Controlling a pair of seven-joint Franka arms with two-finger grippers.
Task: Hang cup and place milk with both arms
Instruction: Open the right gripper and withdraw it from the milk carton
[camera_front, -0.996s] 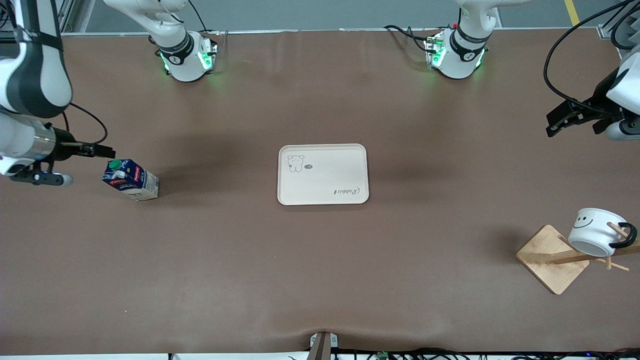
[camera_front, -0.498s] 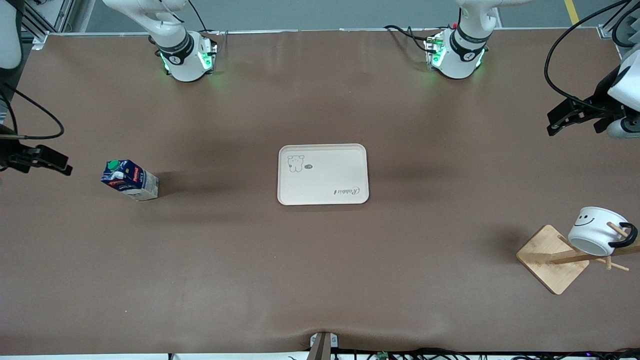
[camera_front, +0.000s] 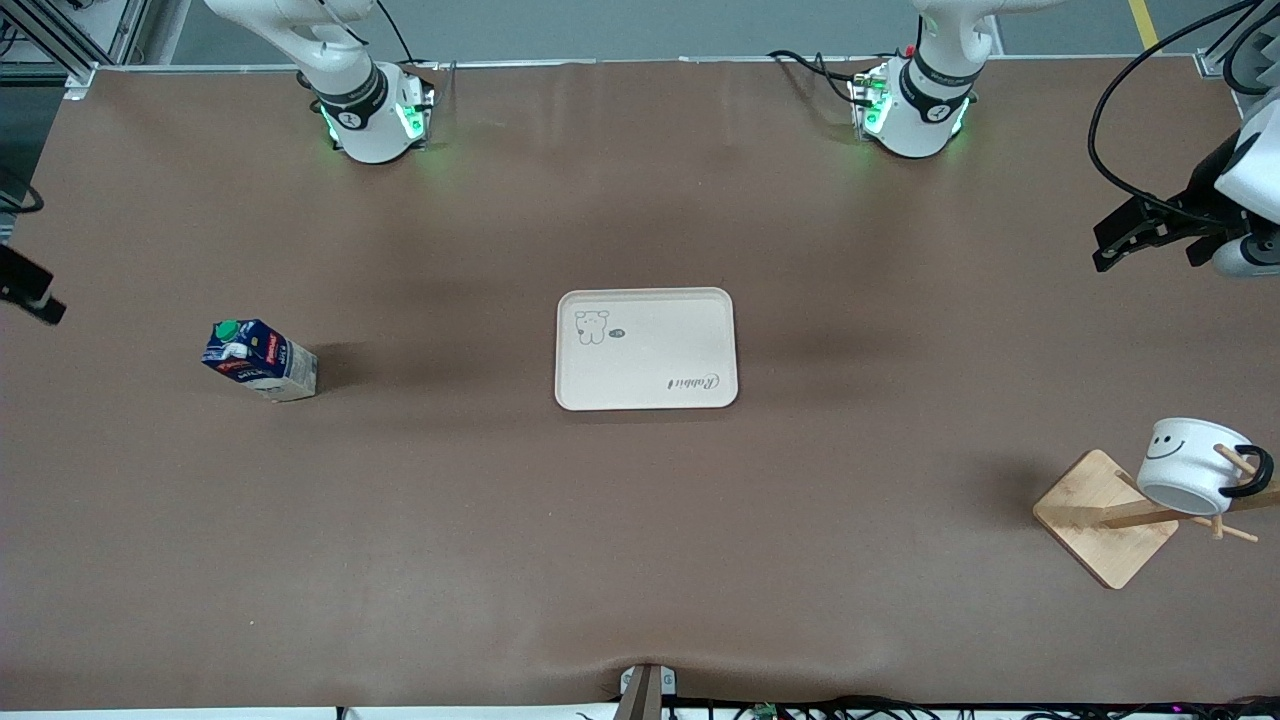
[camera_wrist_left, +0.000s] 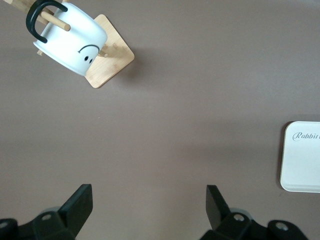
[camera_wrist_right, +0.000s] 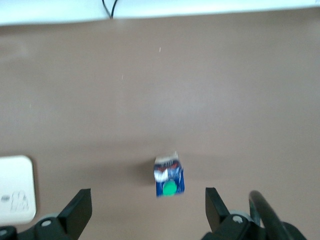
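The white cup (camera_front: 1190, 462) with a black smiley face hangs by its black handle on a peg of the wooden rack (camera_front: 1105, 516) at the left arm's end of the table; it also shows in the left wrist view (camera_wrist_left: 70, 38). The dark-blue milk (camera_front: 258, 358) with a green cap stands on the table at the right arm's end; it also shows in the right wrist view (camera_wrist_right: 169, 180). My left gripper (camera_front: 1125, 240) is open and empty, up in the air over the table's end. My right gripper (camera_wrist_right: 147, 210) is open and empty, high above the milk, at the front view's edge (camera_front: 28, 288).
A cream tray (camera_front: 646, 348) with a dog drawing lies in the middle of the table; its corner shows in the left wrist view (camera_wrist_left: 302, 156) and the right wrist view (camera_wrist_right: 16, 189). Black cables hang by the left arm.
My right gripper has drawn away from the milk, up and off toward the table's end, almost out of the front view. The left gripper barely moved. Milk and cup stay put.
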